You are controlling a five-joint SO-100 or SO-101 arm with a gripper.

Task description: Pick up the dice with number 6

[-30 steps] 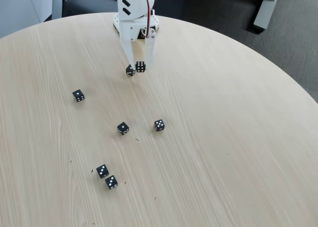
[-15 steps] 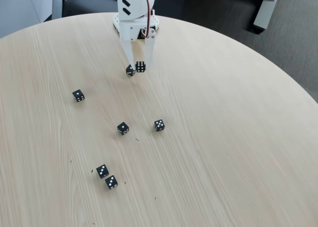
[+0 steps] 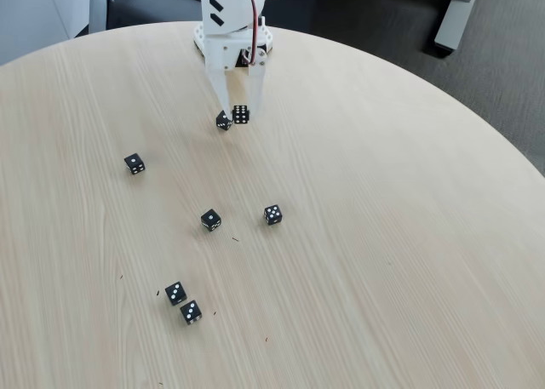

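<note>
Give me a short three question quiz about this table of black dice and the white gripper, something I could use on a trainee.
1. True or false: the die with six pips sits between the fingers of the gripper.
2. How many black dice are there in the fixed view?
3. Which die lies nearest the six: A) the five-pip die, B) the tilted die beside it, C) the one-pip die?

Key: 1 true; 2 seven; 3 B.

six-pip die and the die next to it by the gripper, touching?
Cannot tell. In the fixed view the six-pip die sits right beside the neighbouring die, between the gripper fingers; no clear gap or contact shows at this size.
</note>
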